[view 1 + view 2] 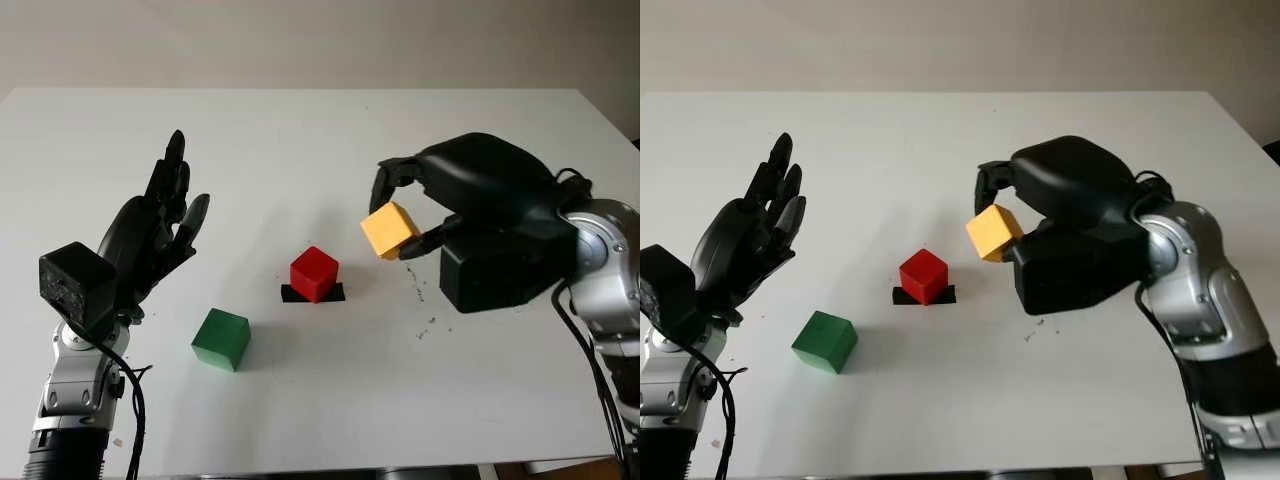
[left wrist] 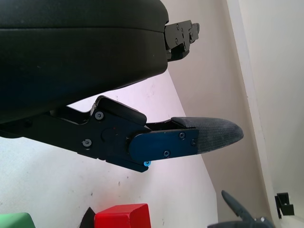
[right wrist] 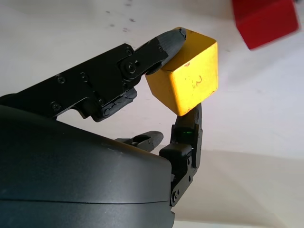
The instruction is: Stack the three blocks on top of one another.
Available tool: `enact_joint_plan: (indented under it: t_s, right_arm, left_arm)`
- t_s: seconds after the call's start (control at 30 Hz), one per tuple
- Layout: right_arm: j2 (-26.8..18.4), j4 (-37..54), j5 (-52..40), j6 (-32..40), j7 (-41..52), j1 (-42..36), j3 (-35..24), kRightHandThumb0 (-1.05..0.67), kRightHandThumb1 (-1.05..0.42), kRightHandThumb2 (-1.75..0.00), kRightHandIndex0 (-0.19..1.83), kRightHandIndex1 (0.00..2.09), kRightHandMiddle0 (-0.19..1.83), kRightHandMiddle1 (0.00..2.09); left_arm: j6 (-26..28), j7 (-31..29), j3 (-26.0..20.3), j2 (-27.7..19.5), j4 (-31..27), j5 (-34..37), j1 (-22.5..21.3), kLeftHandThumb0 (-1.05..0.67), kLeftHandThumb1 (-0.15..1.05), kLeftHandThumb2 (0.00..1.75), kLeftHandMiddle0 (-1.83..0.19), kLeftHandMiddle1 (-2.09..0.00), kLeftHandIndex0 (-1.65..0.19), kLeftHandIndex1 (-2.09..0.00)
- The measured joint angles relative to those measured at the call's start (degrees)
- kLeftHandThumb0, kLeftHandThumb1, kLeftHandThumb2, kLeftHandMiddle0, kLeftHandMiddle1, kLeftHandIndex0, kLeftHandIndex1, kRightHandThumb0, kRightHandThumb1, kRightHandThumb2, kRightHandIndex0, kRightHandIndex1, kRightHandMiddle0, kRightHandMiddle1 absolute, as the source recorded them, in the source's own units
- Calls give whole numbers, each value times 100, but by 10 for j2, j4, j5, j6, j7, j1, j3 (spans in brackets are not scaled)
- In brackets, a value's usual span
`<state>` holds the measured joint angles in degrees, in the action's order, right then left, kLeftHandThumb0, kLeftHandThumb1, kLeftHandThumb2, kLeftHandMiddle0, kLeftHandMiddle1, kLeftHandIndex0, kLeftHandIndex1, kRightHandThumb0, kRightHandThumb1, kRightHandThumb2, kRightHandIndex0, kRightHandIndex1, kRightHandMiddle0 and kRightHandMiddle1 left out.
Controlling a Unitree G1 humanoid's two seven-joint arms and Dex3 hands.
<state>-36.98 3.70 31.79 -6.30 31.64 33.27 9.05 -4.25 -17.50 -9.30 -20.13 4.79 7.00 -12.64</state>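
**Yellow block airborne, red block down and toward the left edge of it**

I have the yellow block point(image 1: 389, 230) pinched in the right hand point(image 1: 470, 215), lifted off the surface point(image 1: 300, 130) and tilted on a corner. In the right wrist view one of the fingers point(image 3: 164, 42) presses its upper edge and another pushes from beneath; the block is held between them, not cradled in the palm.

Key relation: the red block point(image 1: 314, 273) sits on a small black marker point(image 1: 333, 293) near the middle of the surface, lower than the yellow block and offset from it toward the left edge and slightly toward the near edge. The two are near but apart. My judgement: carry left and a little nearer, level the block, then lower it.

The green block point(image 1: 221, 339) lies nearer the near-left corner, apart from the red one.

Left hand point(image 1: 160, 230) is open, raised over the left side, holding nothing. The right hand is plainly the working one.

Risk: the tilted hold may set the block down skewed.
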Motion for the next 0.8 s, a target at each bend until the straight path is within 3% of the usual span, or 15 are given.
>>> enact_joint_plan:
  t_s: [0.4, 0.8]
  right_arm:
    - [75, -123, -119, 14, 3, 50, 4, -47, -93, -6, 36, 2, 45, 135]
    - [116, -200, -181, 53, 31, 71, 9, -47, -94, -6, 31, 2, 40, 145]
  left_arm:
    - [-1, 5, 0, 6, 0, 0, 0, -84, 105, 54, 19, 0, 19, 0]
    - [4, 7, 1, 6, -4, -4, 0, -84, 105, 53, 19, 0, 19, 0]
